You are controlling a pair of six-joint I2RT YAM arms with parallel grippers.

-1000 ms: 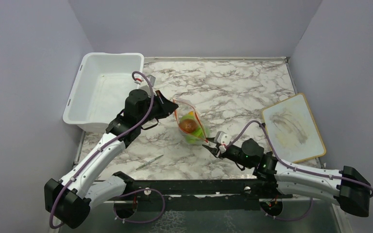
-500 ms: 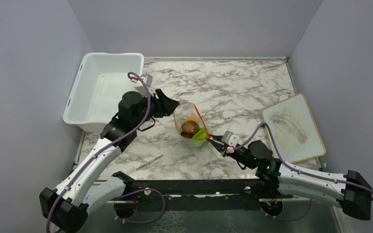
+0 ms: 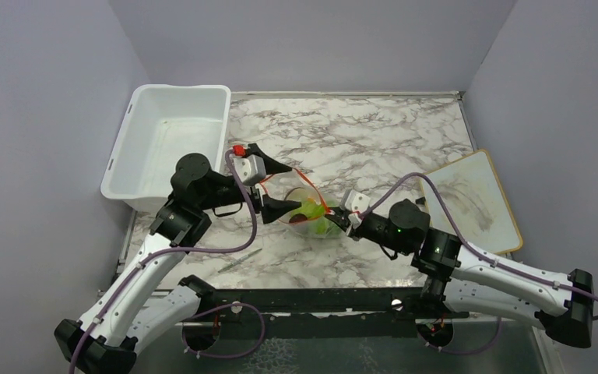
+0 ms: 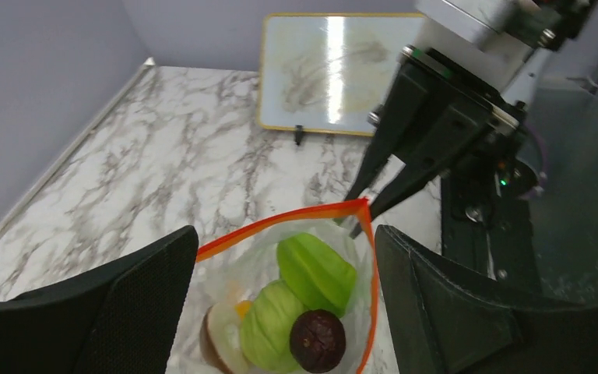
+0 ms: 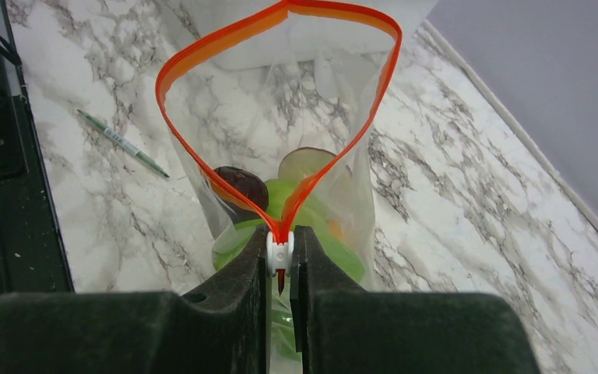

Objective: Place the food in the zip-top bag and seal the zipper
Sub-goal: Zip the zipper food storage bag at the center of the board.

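While the zip-top bag (image 3: 309,212) stood between the two arms near the middle of the bench (image 3: 389,140), its mouth gaped in a wide loop. The right fingers (image 5: 245,273) were pressed together on one end of the zipper (image 5: 226,33), pinching the orange-red strip where its two sides met. The left fingers (image 4: 124,300) were spread wide on either side of the opposite end of the mouth, and no grip on the plastic could be seen. The food lay in the bottom of the bag: a green fruit (image 4: 317,269), a pale green cabbage ball (image 4: 269,327), a dark red piece (image 4: 317,340) and a brown piece (image 4: 214,344). A white tub (image 3: 167,144) sat at the far left, a whiteboard (image 3: 471,202) at the right, and a pen (image 3: 240,259) near the left arm.
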